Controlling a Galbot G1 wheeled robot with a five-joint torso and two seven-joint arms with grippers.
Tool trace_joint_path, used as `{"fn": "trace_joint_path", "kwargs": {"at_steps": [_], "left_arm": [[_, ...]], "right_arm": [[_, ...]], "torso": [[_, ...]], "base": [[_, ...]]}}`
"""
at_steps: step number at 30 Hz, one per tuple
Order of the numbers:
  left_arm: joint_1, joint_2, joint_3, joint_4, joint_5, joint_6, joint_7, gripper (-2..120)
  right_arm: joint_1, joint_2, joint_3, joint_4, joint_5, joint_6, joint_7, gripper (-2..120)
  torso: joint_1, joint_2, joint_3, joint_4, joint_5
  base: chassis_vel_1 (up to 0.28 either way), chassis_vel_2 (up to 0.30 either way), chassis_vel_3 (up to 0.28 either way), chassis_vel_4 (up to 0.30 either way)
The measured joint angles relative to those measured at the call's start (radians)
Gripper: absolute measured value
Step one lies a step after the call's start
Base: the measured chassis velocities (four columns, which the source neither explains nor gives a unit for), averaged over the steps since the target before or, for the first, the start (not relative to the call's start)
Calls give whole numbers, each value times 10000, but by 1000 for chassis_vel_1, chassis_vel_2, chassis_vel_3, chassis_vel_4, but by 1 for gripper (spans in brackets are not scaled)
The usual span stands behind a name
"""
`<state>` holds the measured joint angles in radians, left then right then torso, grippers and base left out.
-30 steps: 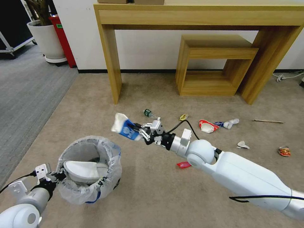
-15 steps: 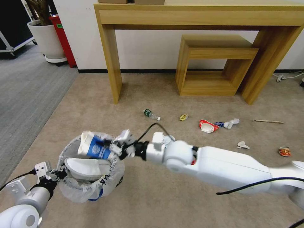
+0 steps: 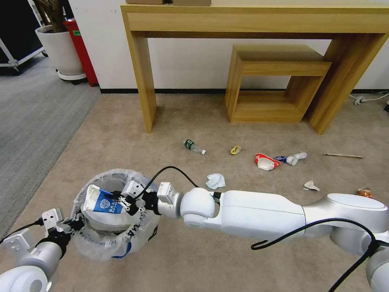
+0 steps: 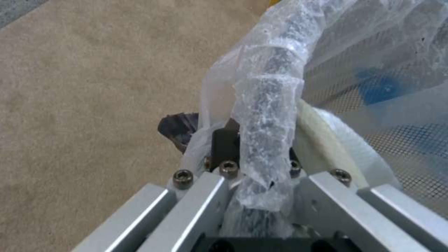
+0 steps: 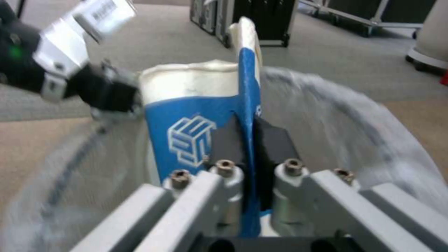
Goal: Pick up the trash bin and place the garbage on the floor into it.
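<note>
While right gripper [image 3: 121, 199] pinches logo-printed cup [image 3: 100, 202] | left gripper [image 3: 75, 223] clamps bin [image 3: 121, 239] rim

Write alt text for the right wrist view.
The right gripper pinches the flattened wall of a blue-white paper cup above the bag-lined trash bin. The left gripper grips the bin's far rim.

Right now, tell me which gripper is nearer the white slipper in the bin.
Left. The right gripper holds the paper cup above the slipper; the left gripper clamps the trash bin rim beside it.
</note>
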<state>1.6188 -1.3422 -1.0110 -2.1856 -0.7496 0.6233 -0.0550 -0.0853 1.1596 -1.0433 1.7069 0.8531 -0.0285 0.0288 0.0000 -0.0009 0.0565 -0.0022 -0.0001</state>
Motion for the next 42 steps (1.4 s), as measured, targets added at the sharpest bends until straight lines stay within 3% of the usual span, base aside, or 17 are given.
{"fn": "trace_joint_path", "kwargs": {"at_steps": [9,12,14,16,18,20,22,23,25,26,27,29,31,33,35,42], "left_arm": [[-99,17,95,158,-2,0,2,1],[-148,35,107,254,3,0,4,1],[-153,45,106,265,3,0,5,1],[-174,125,77,370,-10,0,8,1],[-176,144,63,396,-18,0,7,1],[-194,247,14,485,-58,0,7,1],[-201,263,6,504,-64,0,7,1],[-223,310,1,564,-71,0,4,1],[-233,322,1,583,-71,0,4,1],[-263,337,6,631,-71,0,0,1],[-283,344,28,668,-67,0,-4,1],[-283,344,28,668,-67,0,-4,1],[-325,348,103,738,-39,0,-6,1],[-342,339,113,751,-21,1,-7,1],[-363,302,149,766,13,5,-10,1],[-427,258,205,790,65,27,-14,1]], "right_arm": [[-235,-206,121,36,-76,40,-5,37],[-374,-191,343,137,-37,158,72,53],[-398,-192,398,168,-14,158,95,55],[-660,-335,1105,468,238,19,348,67],[-732,-389,1256,529,285,-23,415,70],[-1191,-784,2162,850,529,-297,884,82],[-1364,-927,2504,942,582,-367,1016,84],[-1917,-1265,3343,1170,712,-542,1361,92],[-2150,-1379,3646,1244,764,-641,1464,93],[-2761,-1649,4418,1423,883,-855,1809,99],[-3287,-1846,5028,1569,988,-1020,2137,100],[-3287,-1846,5028,1569,988,-1020,2137,100],[-4247,-2291,6329,1887,1310,-1432,3031,100],[-4548,-2439,6766,1949,1423,-1552,3404,100],[-5313,-2640,7836,2067,1627,-1760,4130,100],[-7030,-2612,9857,1874,2625,-2303,6066,100]], "torso": [[0,1,0,1,1],[0,0,0,1,1],[0,0,0,1,1],[0,1,-1,4,0],[0,1,-1,3,0],[0,0,0,3,2],[0,0,-1,3,2],[0,0,-1,1,2],[0,0,0,1,4],[1,0,0,1,2],[0,0,-1,0,4],[0,0,-1,0,4],[0,1,-1,4,3],[0,0,-1,0,3],[0,0,-1,0,5],[0,1,-1,2,0]], "base": [[0,0,0,0],[0,0,0,0],[0,0,0,0],[0,0,0,0],[0,0,0,0],[0,0,0,0],[0,0,0,0],[0,0,0,0],[0,0,0,0],[0,0,0,0],[0,0,0,0],[0,0,0,0],[0,0,0,0],[0,0,0,0],[0,0,0,0],[0,0,0,0]]}}
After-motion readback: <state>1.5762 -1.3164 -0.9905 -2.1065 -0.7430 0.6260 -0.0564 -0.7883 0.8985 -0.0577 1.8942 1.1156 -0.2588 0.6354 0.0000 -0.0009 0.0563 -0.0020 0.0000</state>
